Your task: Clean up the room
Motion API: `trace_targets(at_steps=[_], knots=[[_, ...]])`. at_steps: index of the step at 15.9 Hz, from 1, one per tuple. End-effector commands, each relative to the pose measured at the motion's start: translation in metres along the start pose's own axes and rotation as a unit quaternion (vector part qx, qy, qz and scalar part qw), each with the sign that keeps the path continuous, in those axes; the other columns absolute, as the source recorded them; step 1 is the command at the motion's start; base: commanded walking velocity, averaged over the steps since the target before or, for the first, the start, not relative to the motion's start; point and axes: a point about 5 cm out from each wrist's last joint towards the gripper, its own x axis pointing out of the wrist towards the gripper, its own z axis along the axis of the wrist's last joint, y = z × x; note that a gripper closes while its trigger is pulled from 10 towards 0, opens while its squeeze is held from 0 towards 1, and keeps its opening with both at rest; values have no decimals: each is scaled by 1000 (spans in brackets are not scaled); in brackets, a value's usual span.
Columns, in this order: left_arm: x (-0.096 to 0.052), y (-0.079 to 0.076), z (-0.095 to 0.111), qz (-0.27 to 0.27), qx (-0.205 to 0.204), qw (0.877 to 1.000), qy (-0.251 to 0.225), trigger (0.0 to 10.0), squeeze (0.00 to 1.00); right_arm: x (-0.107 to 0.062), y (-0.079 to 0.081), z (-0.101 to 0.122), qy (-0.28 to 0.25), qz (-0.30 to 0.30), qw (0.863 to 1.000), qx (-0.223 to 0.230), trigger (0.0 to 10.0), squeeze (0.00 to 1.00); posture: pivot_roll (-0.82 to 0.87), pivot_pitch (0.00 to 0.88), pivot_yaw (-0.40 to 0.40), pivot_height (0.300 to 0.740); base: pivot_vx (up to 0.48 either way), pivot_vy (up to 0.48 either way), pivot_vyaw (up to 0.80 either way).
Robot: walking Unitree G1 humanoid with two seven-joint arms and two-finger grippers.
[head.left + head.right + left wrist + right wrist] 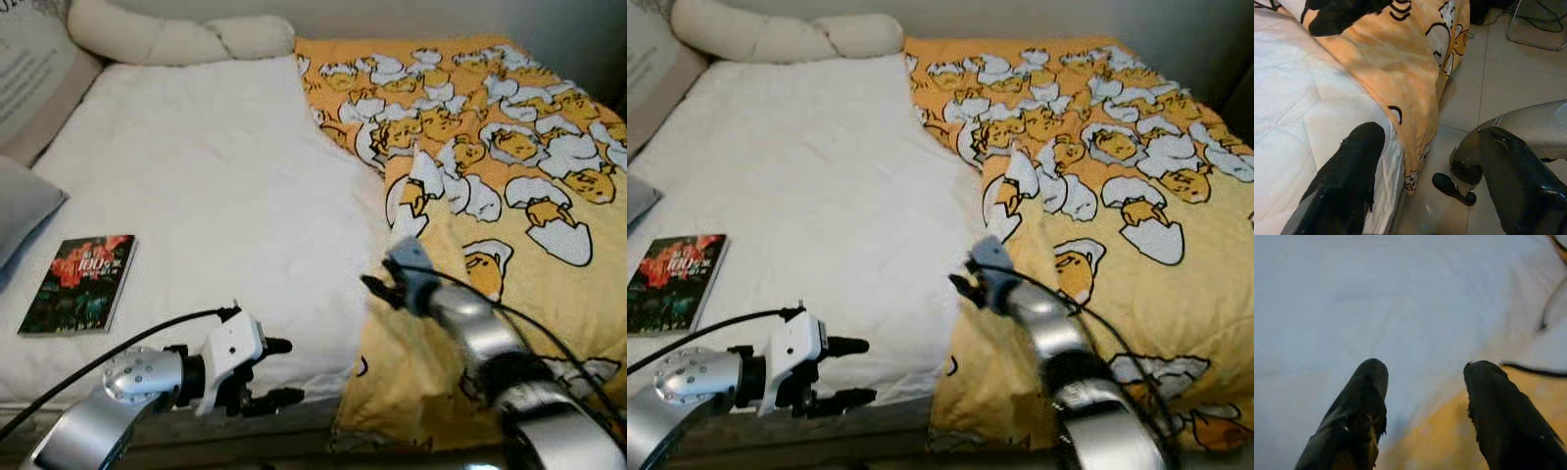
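An orange blanket (509, 166) printed with egg-and-duck cartoons covers the right half of the bed and hangs over its front edge. A white sheet (206, 186) covers the left half. My right gripper (377, 287) hovers at the blanket's left edge where it meets the sheet, fingers (1364, 406) open with nothing between them. My left gripper (279, 372) is open at the bed's front edge, pointing right toward the hanging blanket corner (1410, 147). A book (78, 284) with a dark red cover lies on the sheet at the left.
A long cream bolster (167, 34) lies along the head of the bed. A grey pillow (20, 206) sits at the left edge. Tiled floor (1508, 98) and a metal chair leg (1533, 34) lie beyond the bed's corner.
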Motion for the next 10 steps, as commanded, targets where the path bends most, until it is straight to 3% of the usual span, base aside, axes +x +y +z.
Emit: trace_targets(at_steps=[1,4,7,8,10], knots=[[-2,3,0,6,3,1000,8,10000,0,2,-5,-1,16,-47,999,15,10000,1000,132,0,22,740,0,0,0],[-4,0,-2,6,1,1000,10,10000,0,11,2,-1,49,-96,993,42,10000,1000,139,7,22,740,0,0,0],[-7,-6,-3,5,-6,1000,14,10000,0,17,9,-4,76,-136,987,41,10000,1000,163,51,19,740,0,0,0],[-10,-9,-4,5,-10,1000,18,10000,0,19,19,-8,88,-112,988,51,10000,0,180,77,20,740,0,0,0],[-14,-14,-6,6,-14,1000,24,10000,0,20,26,-15,110,-106,987,41,10000,0,195,97,18,740,0,0,0]])
